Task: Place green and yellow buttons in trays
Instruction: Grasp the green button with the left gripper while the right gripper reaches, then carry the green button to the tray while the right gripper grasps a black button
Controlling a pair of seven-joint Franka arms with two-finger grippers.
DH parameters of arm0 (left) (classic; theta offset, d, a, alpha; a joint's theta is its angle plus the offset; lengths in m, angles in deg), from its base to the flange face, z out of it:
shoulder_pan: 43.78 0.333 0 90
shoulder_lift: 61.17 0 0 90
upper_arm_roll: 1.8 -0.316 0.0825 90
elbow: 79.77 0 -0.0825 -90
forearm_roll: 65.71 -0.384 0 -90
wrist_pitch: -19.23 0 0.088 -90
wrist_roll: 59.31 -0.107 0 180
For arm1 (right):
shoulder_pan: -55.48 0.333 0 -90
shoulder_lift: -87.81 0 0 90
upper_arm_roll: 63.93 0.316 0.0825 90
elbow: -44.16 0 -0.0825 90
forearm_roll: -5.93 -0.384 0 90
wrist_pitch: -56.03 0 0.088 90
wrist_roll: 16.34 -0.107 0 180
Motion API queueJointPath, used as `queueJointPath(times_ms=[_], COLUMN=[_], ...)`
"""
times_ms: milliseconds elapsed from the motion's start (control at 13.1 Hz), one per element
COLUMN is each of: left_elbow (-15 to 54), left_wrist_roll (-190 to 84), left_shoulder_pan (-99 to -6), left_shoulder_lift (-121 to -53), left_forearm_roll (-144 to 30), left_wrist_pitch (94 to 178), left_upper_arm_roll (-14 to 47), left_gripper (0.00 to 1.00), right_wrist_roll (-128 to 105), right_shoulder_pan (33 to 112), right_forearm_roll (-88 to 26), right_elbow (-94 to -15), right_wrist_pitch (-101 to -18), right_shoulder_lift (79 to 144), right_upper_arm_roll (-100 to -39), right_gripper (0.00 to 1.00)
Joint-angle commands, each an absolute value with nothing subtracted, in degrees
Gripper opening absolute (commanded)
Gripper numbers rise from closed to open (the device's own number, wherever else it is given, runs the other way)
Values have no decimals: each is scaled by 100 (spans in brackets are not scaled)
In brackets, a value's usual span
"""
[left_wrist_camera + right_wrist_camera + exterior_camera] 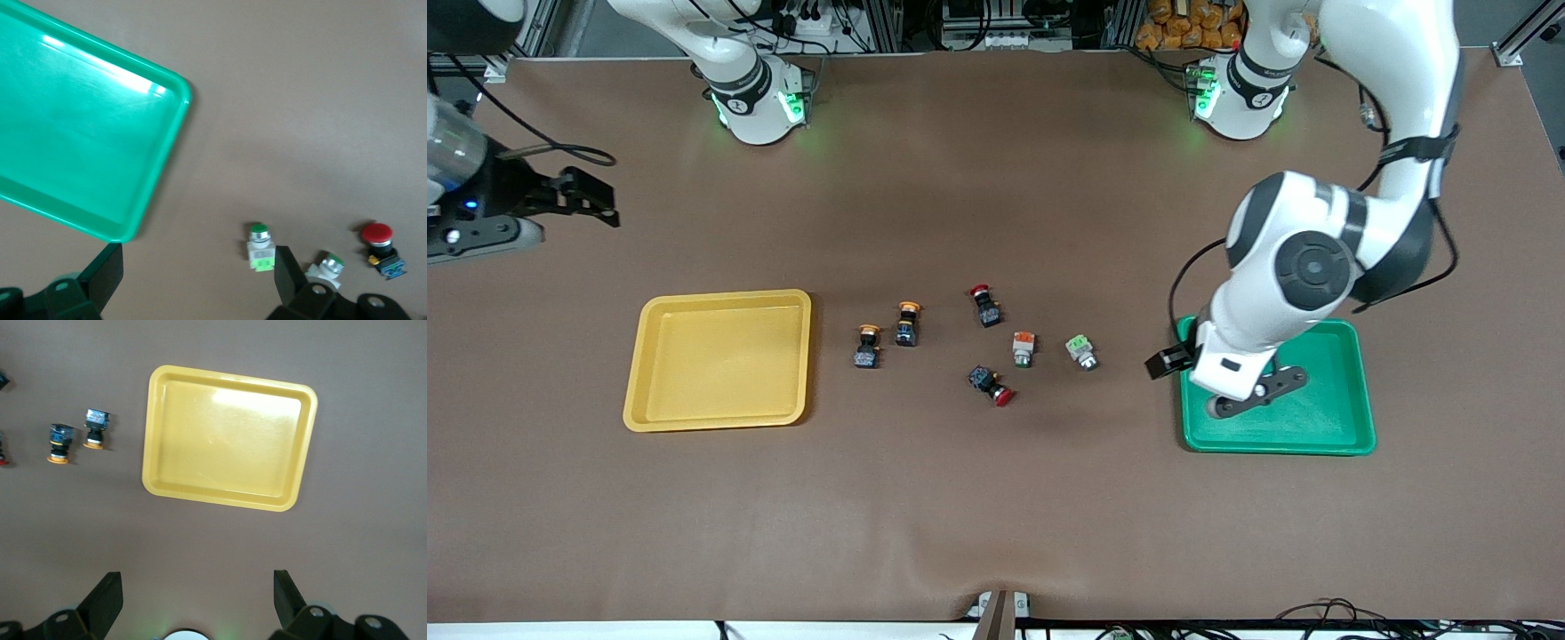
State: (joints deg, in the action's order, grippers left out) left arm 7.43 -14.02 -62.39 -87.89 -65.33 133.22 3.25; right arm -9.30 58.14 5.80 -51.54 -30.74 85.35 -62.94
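The yellow tray lies toward the right arm's end and the green tray toward the left arm's end; neither shows a button in it. Between them lie two black buttons with yellow-orange caps, a white one with an orange end and a white one with a light green end. My left gripper hangs open and empty over the green tray's end nearest the buttons. In the left wrist view the light green button lies by one finger. My right gripper is moving, open.
Two black buttons with red caps lie among the others. The right wrist view shows the yellow tray and the two yellow-orange buttons beside it. The table is covered in brown cloth.
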Motion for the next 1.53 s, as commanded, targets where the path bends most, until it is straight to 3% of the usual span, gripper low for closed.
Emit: queueJointPath(times_ms=[0, 153, 534, 763, 1069, 1450], left_elbow=[742, 838, 1523, 1524, 1515, 1506], left_wrist_roll=[-696, -491, -123, 395, 1177, 1451], left_shoulder_pan=[-6565, -6776, -7102, -7155, -7295, -7375], left_shoulder_lift=[-9087, -9263, -9553, -9712, -10019, -10266], left_forearm_roll=[-6439, -6492, -6527, -6527, -6588, -6870], left_wrist_pitch=[13795, 14060, 15079, 15273, 15914, 15924], left_upper_arm_roll=[277, 277, 251, 250, 242, 242], left_gripper=[100, 100, 100, 100, 100, 100], right_wrist_roll=[-1675, -2631, -3682, -3682, -3673, -3647], right_shoulder_pan=[6258, 6627, 7674, 7859, 7886, 7824], right_forearm_roll=[462, -116, -171, -171, -163, -84], right_elbow=[-5199, -5295, -5681, -6182, -6245, -6254], right_wrist_pitch=[-3107, -3133, -3993, -4747, -5461, -6436], right_shoulder_lift=[8535, 8622, 8947, 9062, 9773, 10686], right_upper_arm_roll=[-6288, -6288, -6296, -6296, -6305, -6323], right_gripper=[100, 100, 100, 100, 100, 100])
